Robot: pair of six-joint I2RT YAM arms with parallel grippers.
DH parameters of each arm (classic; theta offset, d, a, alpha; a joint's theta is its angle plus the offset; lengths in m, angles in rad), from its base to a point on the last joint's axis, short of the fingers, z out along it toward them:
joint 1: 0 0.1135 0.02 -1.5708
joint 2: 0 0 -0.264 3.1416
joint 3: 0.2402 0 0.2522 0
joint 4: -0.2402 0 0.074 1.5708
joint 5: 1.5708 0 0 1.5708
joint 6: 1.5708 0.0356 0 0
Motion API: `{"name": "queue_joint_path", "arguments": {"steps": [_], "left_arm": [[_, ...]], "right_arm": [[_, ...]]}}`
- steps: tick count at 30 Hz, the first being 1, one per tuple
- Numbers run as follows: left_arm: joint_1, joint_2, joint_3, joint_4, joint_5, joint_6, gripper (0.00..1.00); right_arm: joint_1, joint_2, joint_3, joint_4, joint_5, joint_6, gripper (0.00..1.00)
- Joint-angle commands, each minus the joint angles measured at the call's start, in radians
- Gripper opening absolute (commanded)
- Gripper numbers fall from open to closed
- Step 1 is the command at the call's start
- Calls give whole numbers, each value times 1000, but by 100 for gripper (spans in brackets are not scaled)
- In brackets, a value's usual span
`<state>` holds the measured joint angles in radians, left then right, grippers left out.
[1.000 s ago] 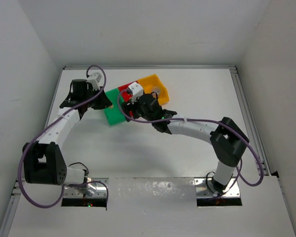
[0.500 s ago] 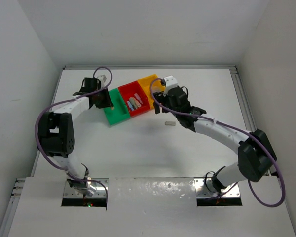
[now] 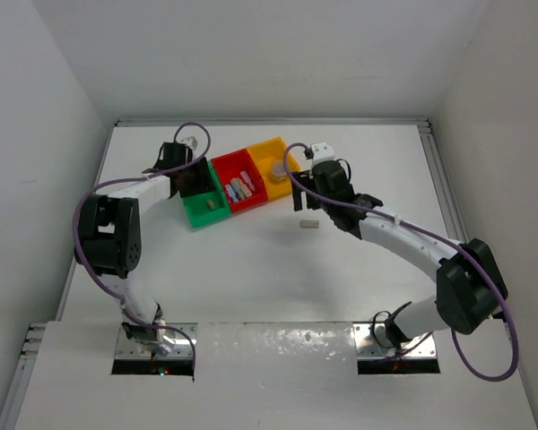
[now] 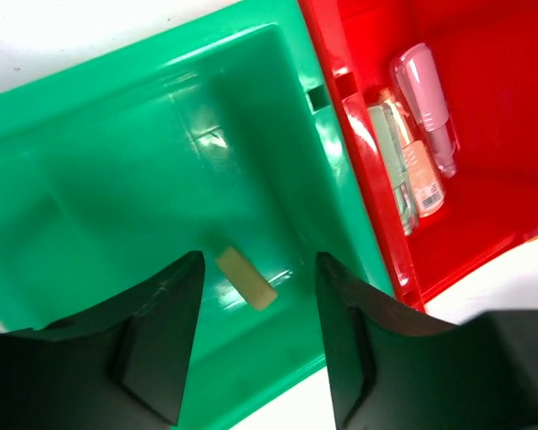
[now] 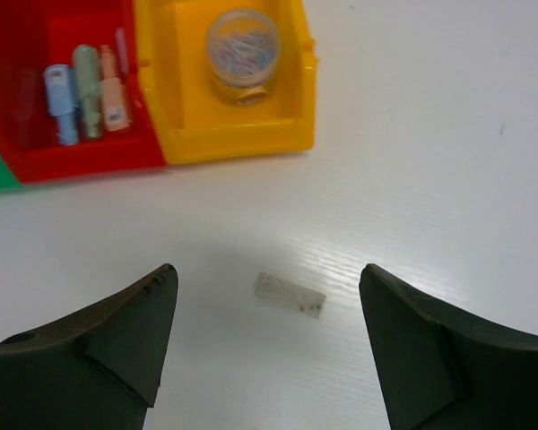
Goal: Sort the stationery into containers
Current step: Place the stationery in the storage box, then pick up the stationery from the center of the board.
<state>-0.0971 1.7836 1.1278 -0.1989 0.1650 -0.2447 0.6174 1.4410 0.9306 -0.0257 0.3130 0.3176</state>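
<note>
Left claw [image 4: 258, 300] hangs half open and empty over your green bin [image 4: 90, 179]. Between its spread jaws the wrist camera shows one small tan block [image 4: 246, 279] lying slantwise on the bin's floor.

Right claw [image 5: 266, 291] is open wider and holds nothing, poised above the white table [image 5: 448, 179] in front of the bins. A second tan block [image 5: 290, 294] lies flat on the bare table between its jaws, near the orange-yellow bin [image 5: 197, 134] but apart from it.

From above, your three bins sit touching in a slanted row, with the red bin [image 5: 72, 152] between the other two. The pastel pieces [image 5: 85, 90] lie side by side in the red one: blue, mint green, orange and pink. A round item [image 5: 242, 45] with a clear-looking top rests in the orange-yellow bin, near its middle.
</note>
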Motion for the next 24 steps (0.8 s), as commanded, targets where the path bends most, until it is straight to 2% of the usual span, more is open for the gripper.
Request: {"name": "queue_joint_path", "arguments": {"steps": [1, 3, 5, 7, 10, 14, 16, 18, 20, 24], "left_arm": [[-10, 0, 47, 4, -25, -10, 52], [-9, -6, 76, -20, -25, -24, 53], [-13, -16, 113, -34, -18, -34, 53], [-21, -21, 151, -50, -4, -42, 54], [-33, -21, 190, -62, 4, -42, 54], [-42, -27, 236, -99, 10, -56, 54], [-43, -35, 250, -114, 10, -61, 54], [-39, -44, 280, -149, 10, -59, 54], [-38, -55, 319, -186, 14, -32, 54], [-32, -110, 349, -235, 2, 38, 54]], "right_arm": [[-76, 28, 83, -147, -11, 84, 80], [-105, 79, 134, -273, -63, 115, 79], [-143, 91, 129, -298, -124, 98, 79], [-178, 93, 88, -287, -251, 11, 81], [-215, 113, 71, -302, -346, -138, 82], [-225, 160, 83, -375, -339, -347, 77], [-219, 164, 42, -356, -333, -426, 77], [-217, 154, -7, -278, -365, -587, 79], [-231, 150, -68, -229, -454, -738, 81], [-240, 189, -87, -146, -540, -884, 80]]}}
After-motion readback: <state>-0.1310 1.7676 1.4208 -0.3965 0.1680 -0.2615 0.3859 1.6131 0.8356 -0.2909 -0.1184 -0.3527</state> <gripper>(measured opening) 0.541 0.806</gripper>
